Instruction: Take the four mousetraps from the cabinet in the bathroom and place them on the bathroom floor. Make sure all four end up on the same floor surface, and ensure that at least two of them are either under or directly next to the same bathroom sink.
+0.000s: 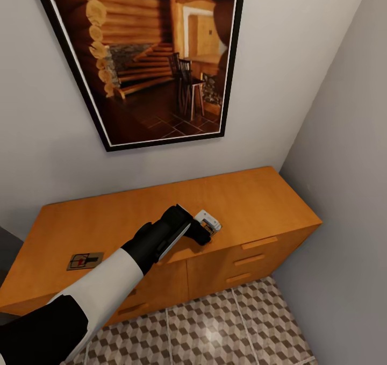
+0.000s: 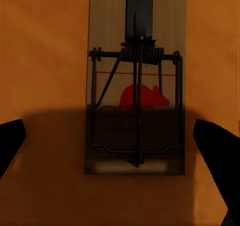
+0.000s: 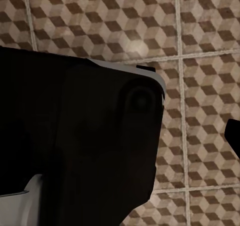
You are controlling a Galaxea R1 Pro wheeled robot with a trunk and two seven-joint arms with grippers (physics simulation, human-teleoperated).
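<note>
Mousetrap [image 2: 136,111] lies flat on cabinet [image 1: 252,198], off-centre between open left jaws; light, stiff board, best gripped across long edges.

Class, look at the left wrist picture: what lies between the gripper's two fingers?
A mousetrap lies flat on the orange cabinet top, between the open left gripper's fingers.

two tan mousetraps [image 1: 85,260] [image 1: 207,223] lie flat atop orange cabinet [image 1: 252,193].
</note>
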